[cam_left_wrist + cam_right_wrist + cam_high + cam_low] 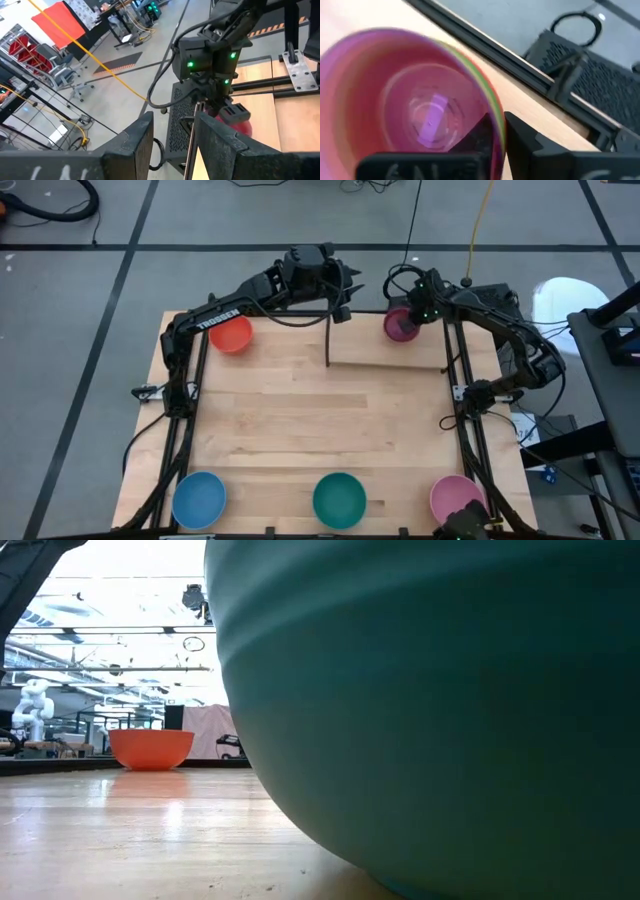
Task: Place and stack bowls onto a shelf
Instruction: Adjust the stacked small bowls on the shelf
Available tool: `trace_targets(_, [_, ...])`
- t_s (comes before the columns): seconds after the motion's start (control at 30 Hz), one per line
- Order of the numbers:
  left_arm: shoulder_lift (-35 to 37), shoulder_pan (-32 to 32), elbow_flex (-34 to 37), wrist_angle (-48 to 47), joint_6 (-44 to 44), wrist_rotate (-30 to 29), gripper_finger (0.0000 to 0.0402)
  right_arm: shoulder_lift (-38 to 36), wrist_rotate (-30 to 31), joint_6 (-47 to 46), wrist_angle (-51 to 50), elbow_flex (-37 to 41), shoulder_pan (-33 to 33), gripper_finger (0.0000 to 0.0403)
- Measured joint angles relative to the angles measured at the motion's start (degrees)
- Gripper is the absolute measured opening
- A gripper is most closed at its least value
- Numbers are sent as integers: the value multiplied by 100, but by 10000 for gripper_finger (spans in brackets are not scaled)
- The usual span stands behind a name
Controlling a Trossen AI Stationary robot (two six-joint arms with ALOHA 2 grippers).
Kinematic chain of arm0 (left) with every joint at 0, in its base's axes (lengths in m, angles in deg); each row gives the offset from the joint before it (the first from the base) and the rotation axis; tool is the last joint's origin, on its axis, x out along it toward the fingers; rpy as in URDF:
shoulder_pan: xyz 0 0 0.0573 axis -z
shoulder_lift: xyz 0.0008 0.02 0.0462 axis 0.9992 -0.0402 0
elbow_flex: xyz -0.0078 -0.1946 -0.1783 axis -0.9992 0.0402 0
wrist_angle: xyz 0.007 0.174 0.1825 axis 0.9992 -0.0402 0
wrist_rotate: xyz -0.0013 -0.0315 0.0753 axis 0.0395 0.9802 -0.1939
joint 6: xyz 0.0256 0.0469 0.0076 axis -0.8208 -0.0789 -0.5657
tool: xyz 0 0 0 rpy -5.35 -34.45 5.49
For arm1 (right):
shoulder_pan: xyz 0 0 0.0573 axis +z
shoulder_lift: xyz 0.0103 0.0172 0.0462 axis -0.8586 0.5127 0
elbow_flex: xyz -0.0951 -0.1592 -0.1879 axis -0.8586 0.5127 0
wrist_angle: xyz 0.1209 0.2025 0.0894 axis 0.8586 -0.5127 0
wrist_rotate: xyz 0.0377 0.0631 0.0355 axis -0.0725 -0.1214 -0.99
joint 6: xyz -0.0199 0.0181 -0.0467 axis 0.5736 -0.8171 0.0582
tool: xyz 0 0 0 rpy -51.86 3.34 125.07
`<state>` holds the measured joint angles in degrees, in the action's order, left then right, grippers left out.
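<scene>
- Right pincer [497, 137] straddles the purple bowl's [402, 325] rim at the counter's [300, 420] far edge, apparently pinching it.
- Left pincer [172, 145] hangs open nearby.
- Red bowl [231, 334] sits far-left.

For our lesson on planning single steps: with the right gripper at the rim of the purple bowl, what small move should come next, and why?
Probably release and lift the right gripper straight up off the rim of the purple bowl. That bowl already sits nested in other bowls, whose green and yellow edges show just outside its rim, so a sideways pull could drag them all.
</scene>
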<state>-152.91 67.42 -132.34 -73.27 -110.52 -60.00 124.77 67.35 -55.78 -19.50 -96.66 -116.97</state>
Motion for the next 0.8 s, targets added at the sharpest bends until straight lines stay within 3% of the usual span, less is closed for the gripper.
trace_targets(0.2, [0,0,0,-1,2,0,149,-92,-61,174,11,0,12,80])
trace_targets(0.43, [-2,-2,0,-1,2,0,149,-103,-896,270,60,0,17,110])
trace_targets(0.67, [-2,0,0,-23,4,-80,149,-392,-2535,204,636,0,19,131])
trace_targets(0.8, [-2,-2,0,-21,2,-90,149,-663,-3021,-253,1060,-2,122,130])
